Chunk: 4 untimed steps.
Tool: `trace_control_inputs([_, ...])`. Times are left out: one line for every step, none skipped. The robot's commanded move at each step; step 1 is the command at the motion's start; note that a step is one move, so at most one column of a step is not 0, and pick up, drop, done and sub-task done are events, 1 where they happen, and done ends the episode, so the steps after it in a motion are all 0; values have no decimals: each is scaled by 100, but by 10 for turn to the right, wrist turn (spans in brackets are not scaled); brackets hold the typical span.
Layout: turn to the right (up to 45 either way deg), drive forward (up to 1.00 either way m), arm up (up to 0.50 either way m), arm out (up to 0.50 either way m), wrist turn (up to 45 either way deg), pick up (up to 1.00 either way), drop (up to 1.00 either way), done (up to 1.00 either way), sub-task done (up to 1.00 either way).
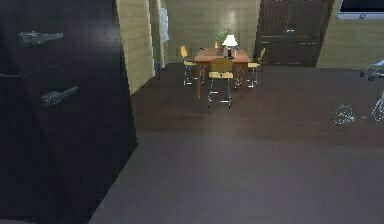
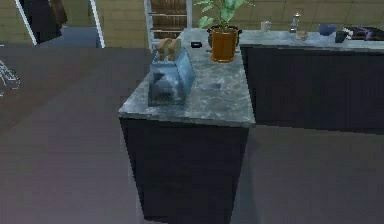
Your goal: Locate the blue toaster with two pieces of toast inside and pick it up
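A blue toaster (image 2: 168,78) with toast-coloured pieces sticking out of its top stands on a grey stone counter (image 2: 215,98), near the counter's left edge in the arm side view. Behind it on the same counter stands a potted plant (image 2: 223,30) in an orange pot.
A black fridge (image 1: 60,110) fills the forward view's left. Farther ahead stand a wooden dining table (image 1: 222,58) with a lamp and several chairs, and dark double doors (image 1: 290,30). A bicycle (image 1: 358,108) leans at the right. Dark floor lies between. Small items sit on the back counter (image 2: 320,38).
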Motion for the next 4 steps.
trace_control_inputs([0,0,38,0,0,0,0,0,0])
trace_control_inputs([0,0,0,44,0,0,0,0,0])
trace_control_inputs([0,0,0,0,450,0,0,0,0])
trace_control_inputs([0,0,0,0,450,0,0,0,0])
